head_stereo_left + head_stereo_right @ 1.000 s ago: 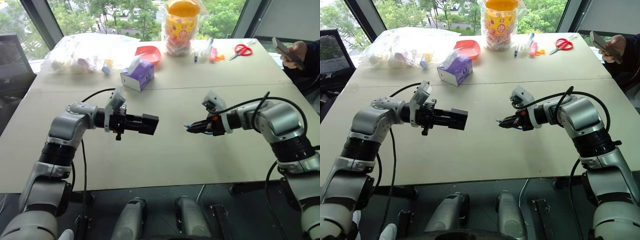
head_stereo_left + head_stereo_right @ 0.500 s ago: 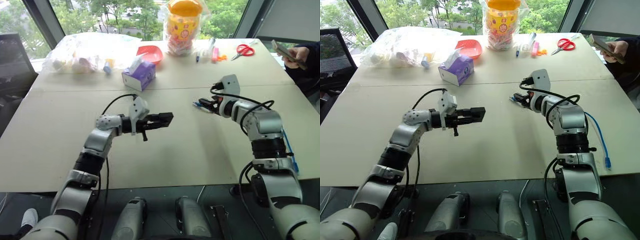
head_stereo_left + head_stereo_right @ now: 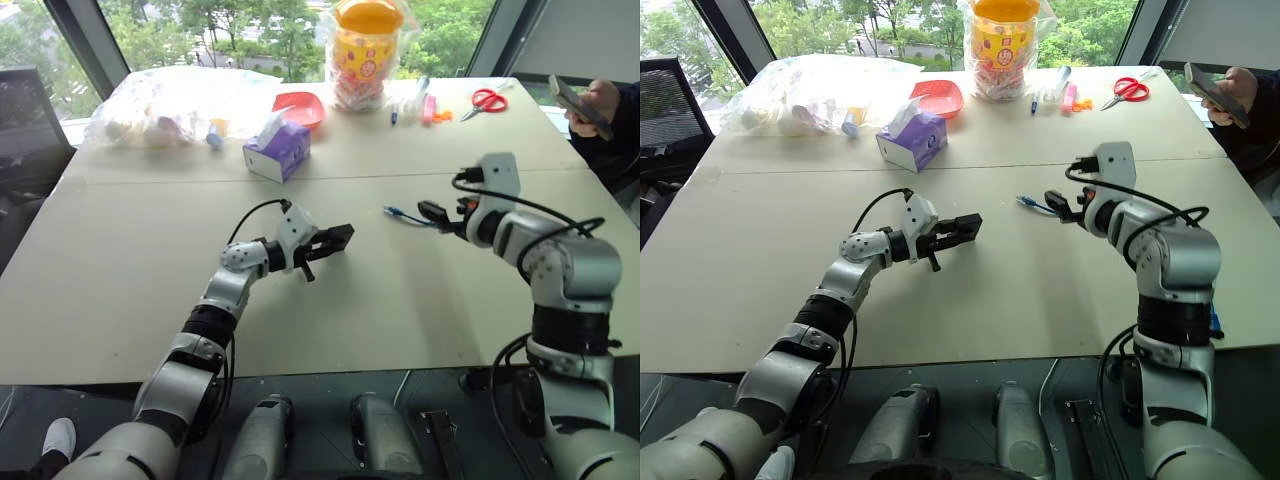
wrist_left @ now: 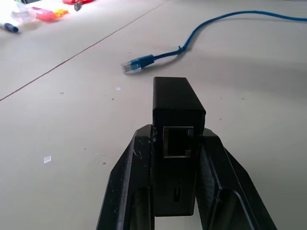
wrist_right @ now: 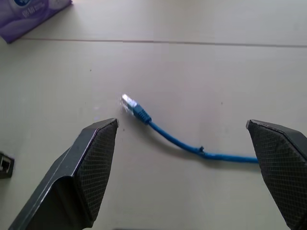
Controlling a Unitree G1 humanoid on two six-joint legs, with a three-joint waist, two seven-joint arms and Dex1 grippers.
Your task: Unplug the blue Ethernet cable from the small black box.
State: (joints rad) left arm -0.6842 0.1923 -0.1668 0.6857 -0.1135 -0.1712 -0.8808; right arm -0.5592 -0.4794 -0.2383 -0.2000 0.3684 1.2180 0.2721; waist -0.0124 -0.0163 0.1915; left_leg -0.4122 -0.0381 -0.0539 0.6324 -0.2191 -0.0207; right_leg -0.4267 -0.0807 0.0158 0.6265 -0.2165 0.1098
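While the table (image 3: pixel 120 270) bears the cable, the left gripper (image 4: pixel 175 158) clasps the small black box (image 4: pixel 176 120) (its port empty), and the blue Ethernet cable (image 5: pixel 182 143) lies loose on the tabletop between the right gripper's (image 5: pixel 187 163) spread fingers (image 5: pixel 93 158), touching neither.

box (image 4: pixel 175 108): matt black plastic | cable (image 5: pixel 192 146): smooth blue | table (image 3: pixel 400 300): matt beige
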